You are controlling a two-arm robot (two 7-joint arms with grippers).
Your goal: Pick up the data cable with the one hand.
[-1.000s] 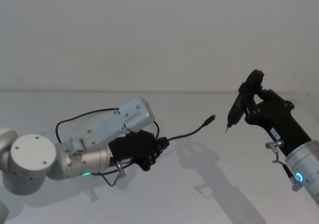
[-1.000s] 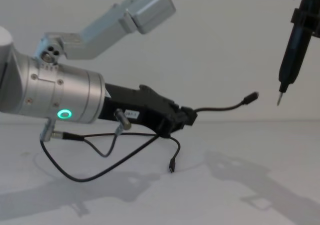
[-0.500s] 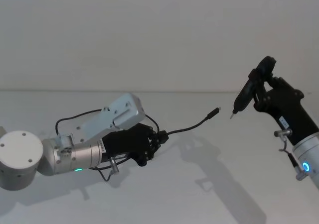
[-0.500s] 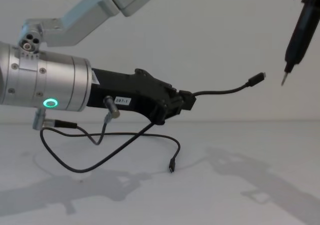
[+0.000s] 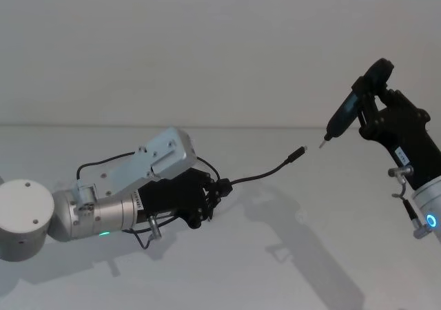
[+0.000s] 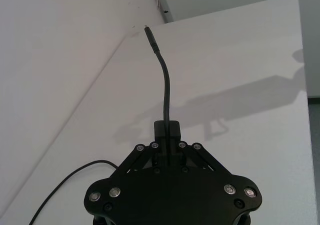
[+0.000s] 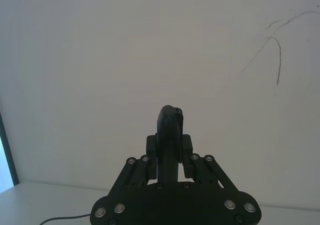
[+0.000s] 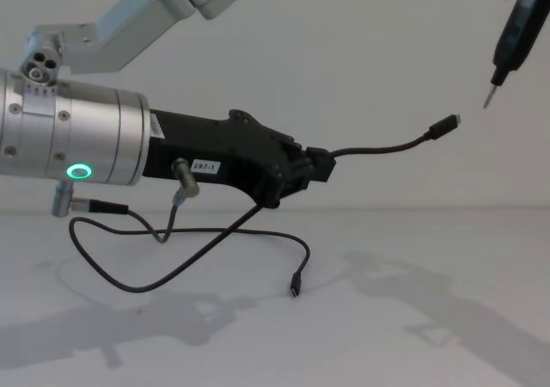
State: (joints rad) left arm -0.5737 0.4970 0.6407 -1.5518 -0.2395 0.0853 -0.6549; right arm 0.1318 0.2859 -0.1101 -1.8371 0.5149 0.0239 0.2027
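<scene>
While slack, cable in left tool.

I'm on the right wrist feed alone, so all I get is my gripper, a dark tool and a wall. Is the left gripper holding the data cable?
Observer: Yes, the left gripper is shut on the data cable, near one end, above the table.
Operator: Where does that short end point?
Observer: Its plug sticks out toward the pen-like tool in the right gripper; the tool's tip is just up and right of it, apart.
Operator: And the rest?
Observer: It droops in a loop below the gripper; the far plug hangs low by the table, contact unclear.
</scene>
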